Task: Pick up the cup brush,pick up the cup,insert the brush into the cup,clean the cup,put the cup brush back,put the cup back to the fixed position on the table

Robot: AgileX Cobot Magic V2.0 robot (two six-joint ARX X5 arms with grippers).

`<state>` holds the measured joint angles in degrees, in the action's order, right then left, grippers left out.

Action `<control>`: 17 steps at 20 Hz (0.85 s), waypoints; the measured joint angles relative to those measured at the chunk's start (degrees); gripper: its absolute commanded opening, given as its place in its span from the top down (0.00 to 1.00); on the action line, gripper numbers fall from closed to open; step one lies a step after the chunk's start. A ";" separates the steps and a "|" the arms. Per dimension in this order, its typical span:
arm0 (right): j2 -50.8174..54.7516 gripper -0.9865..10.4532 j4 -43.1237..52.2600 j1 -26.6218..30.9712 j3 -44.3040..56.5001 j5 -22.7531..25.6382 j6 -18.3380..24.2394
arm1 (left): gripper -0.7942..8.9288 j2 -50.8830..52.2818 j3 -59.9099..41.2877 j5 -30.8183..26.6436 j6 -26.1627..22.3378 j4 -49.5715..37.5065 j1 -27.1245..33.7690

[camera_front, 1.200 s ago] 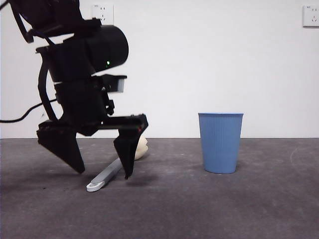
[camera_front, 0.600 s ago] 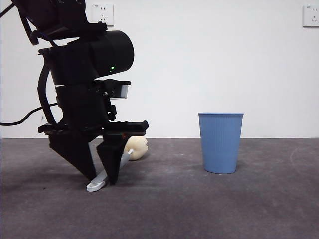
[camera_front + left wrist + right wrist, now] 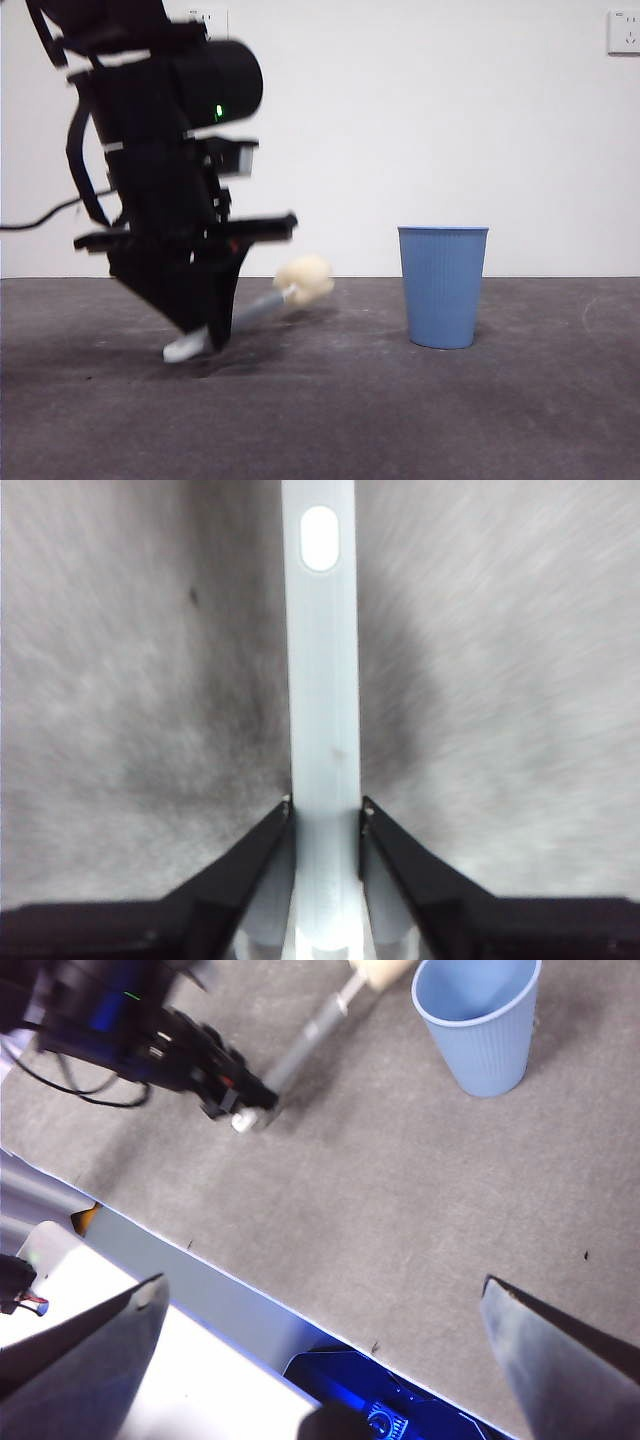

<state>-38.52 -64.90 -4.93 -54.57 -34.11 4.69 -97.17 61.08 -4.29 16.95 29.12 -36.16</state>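
My left gripper [image 3: 200, 335] is shut on the grey handle of the cup brush [image 3: 262, 306], near its white looped tip. The brush is tilted, its cream sponge head [image 3: 304, 277] lifted off the table. In the left wrist view the jaws [image 3: 324, 815] clamp the handle [image 3: 322, 680] on both sides. The blue ribbed cup [image 3: 442, 285] stands upright on the table to the right, apart from the brush. The right wrist view looks down on the cup [image 3: 482, 1022], the brush [image 3: 305, 1038] and the left arm. My right gripper [image 3: 325, 1300] is open, high above the table.
The dark grey table [image 3: 400, 410] runs to a white wall with two sockets [image 3: 623, 30]. In the right wrist view the table's near edge [image 3: 200, 1260] shows, with a white and blue base below it.
My left gripper closed on the brush handle and has lifted it. The sponge head rose off the table and swung right. The cup has not moved.
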 measured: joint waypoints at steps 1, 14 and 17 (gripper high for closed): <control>-0.39 0.39 0.79 0.00 0.00 0.00 -0.31 | 0.93 1.77 0.00 0.00 -0.04 0.22 0.00; -17.97 0.39 38.01 -9.18 10.62 10.27 -11.04 | 0.93 28.17 0.00 5.99 -5.53 12.35 0.00; -23.23 0.39 47.19 -14.95 16.33 17.94 -11.82 | 0.93 32.37 0.00 5.99 -6.10 14.03 0.00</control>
<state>-61.76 -17.72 -19.88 -38.24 -16.16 -7.14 -64.79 61.08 1.69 10.85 43.16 -36.16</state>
